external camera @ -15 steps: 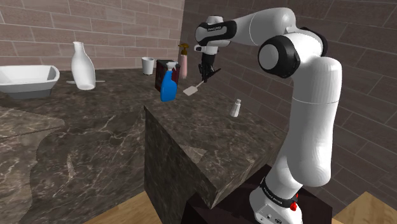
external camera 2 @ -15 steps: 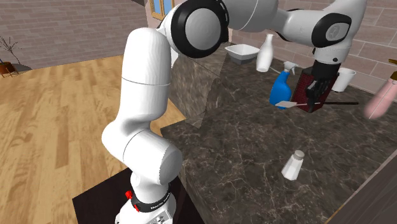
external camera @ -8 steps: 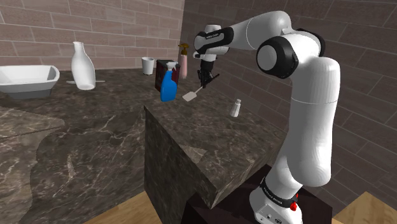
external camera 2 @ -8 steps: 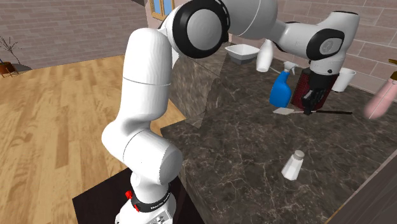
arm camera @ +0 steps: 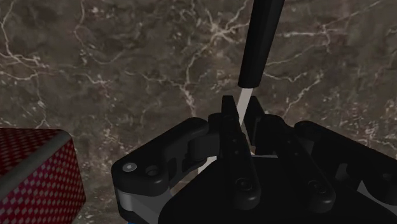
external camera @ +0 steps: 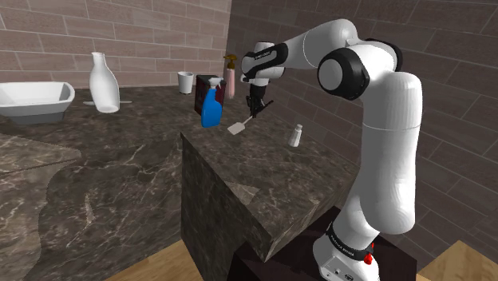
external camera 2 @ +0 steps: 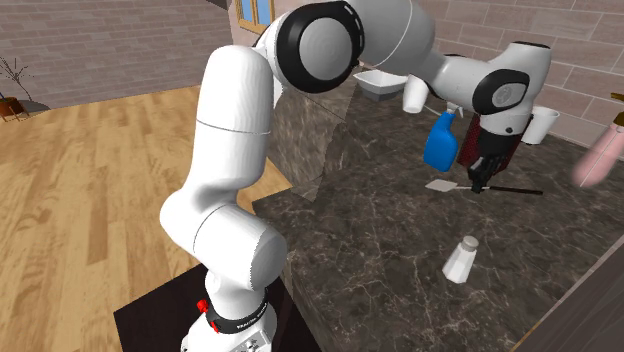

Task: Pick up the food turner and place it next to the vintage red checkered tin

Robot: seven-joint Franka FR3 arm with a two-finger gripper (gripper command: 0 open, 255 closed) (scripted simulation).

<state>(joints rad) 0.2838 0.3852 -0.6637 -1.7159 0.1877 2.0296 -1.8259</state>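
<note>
Inspected across a dark veined marble counter (external camera: 263,172), with the white, dark-jointed robot arm (external camera: 383,120) stretched out from its stand toward the far end by the brick wall. Located there the dark red checkered square tin (arm camera: 35,172), standing just behind a blue spray bottle (external camera: 211,108) in the shoulder view. Found the food turner (external camera 2: 440,186), a flat white blade on a thin neck with a long black handle, lying roughly level and very low over the marble, just beside the tin. Cannot tell whether resting on the surface or a little clear of it. Judged pick-up and carry complete and the placing close to complete. Left to do, on this reading: settle onto the marble, release, withdraw. Noted the spray bottle near the blade end as the one thing liable to be knocked. As to pose: upper links raised, forearm reaching outward over the counter, wrist bent so as to aim the all-black gripper (arm camera: 242,116) straight down at the marble. Seen the fingers (arm camera: 230,127) clamped on the turner's thin white neck, just past the end of the black handle, with no gap visible on either side.
</note>
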